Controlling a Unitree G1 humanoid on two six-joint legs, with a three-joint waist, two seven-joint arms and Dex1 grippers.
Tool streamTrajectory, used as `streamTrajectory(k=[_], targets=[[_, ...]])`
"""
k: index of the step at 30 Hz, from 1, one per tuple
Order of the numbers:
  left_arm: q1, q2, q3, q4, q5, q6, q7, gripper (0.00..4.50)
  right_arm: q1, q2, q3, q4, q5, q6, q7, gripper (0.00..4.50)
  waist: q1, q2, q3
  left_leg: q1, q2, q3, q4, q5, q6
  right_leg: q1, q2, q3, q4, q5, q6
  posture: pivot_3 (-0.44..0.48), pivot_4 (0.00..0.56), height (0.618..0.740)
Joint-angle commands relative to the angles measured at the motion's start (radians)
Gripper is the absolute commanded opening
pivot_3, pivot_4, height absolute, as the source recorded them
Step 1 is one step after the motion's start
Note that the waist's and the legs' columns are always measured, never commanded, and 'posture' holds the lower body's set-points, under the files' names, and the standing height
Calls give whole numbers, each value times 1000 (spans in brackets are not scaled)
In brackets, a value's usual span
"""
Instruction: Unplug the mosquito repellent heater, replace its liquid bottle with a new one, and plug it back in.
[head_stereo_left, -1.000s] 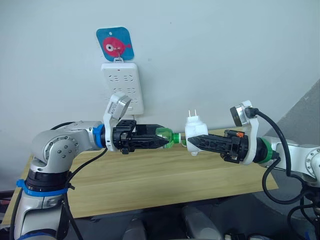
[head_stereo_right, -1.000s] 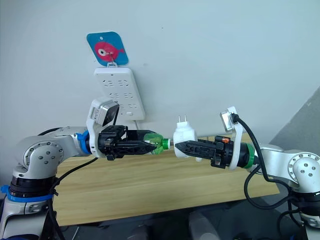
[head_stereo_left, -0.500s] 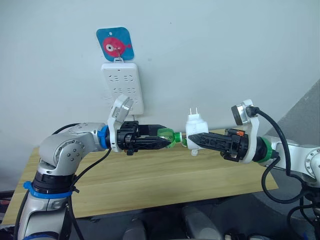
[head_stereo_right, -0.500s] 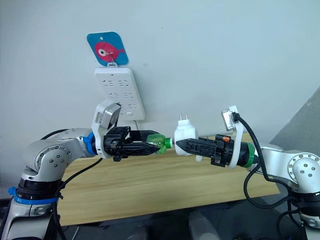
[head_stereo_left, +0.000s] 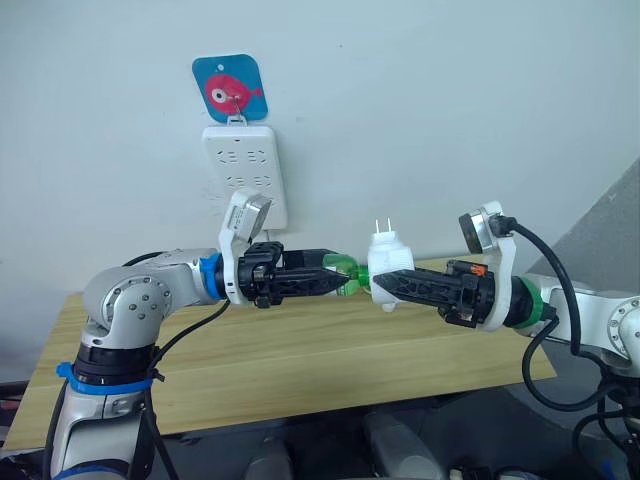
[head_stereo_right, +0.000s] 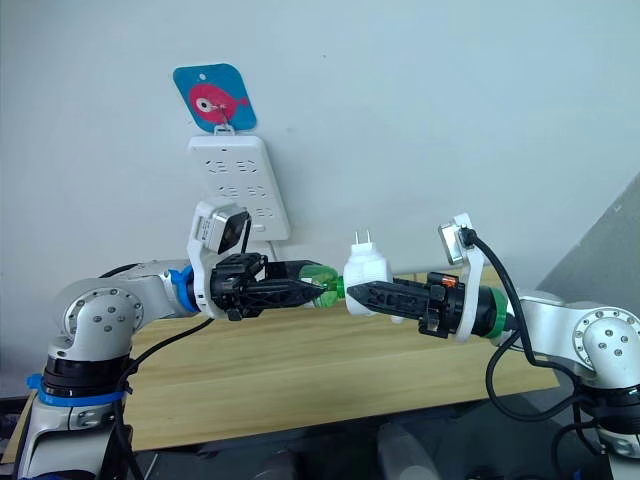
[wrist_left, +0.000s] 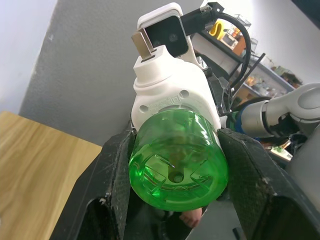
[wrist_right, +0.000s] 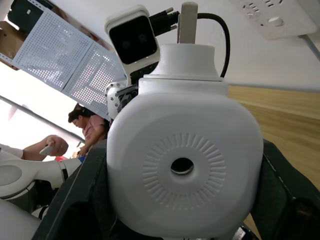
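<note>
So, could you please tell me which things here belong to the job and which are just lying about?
Job: mosquito repellent heater in right pincer; green bottle in left pincer; power strip.
Lying about: fish sticker; wooden table.

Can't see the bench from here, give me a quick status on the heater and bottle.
Left gripper shut on green bottle. Right gripper shut on heater, unplugged, prongs up. Bottle at heater's side. Nothing in the way.
</note>
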Motion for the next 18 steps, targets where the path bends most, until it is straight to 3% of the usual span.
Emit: streamTrajectory(k=[1, 18], targets=[[-22, -1, 29, -26, -38, -5, 7, 2320, 3, -5, 2, -38, 25, 7, 13, 2999, 0, 0, 0, 0, 0, 0, 0, 0, 0, 0, 0, 0, 0, 0, 0, -192, 86, 729], [-7, -47, -20, -49, 19, -54, 19, 2319, -50, 32, 54, -61, 25, -12, -45, 2999, 0, 0, 0, 0, 0, 0, 0, 0, 0, 0, 0, 0, 0, 0, 0, -190, 80, 729]])
